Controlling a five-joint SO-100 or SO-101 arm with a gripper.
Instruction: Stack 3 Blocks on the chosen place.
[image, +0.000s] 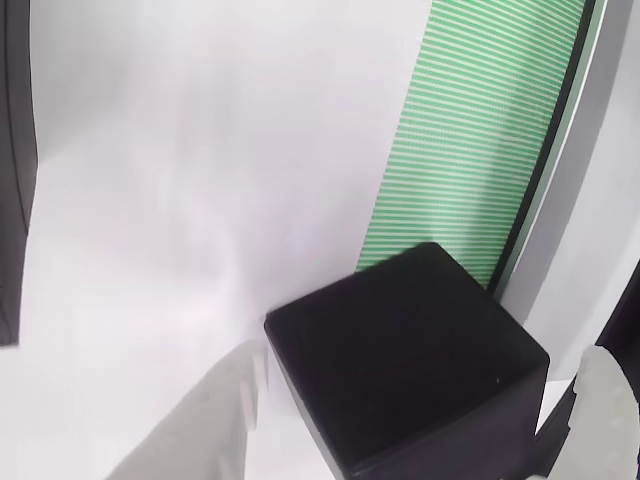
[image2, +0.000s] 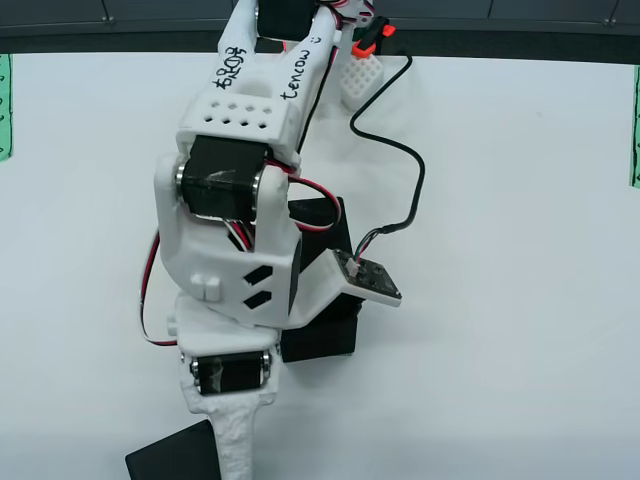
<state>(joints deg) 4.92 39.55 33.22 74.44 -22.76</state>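
In the wrist view a matte black block (image: 400, 360) fills the lower middle. My gripper (image: 425, 355) is open and straddles it, one blurred white finger (image: 200, 420) on the left and the other (image: 610, 400) on the right, each with a thin gap to the block. Just beyond it lies the chosen place (image: 470, 130), a green-and-white striped patch; the block's far corner overlaps its near end. From above, this block (image2: 170, 455) sits at the bottom edge beside the white finger (image2: 232, 440). Two more blocks (image2: 320, 335) (image2: 318, 213) lie partly hidden under the arm.
The white arm (image2: 240, 180) and its black cable (image2: 405, 170) cover the middle of the white table (image2: 520, 300). Green striped strips (image2: 4, 105) (image2: 635, 125) mark the table's side edges. A dark panel (image: 12, 150) stands at the wrist view's left edge.
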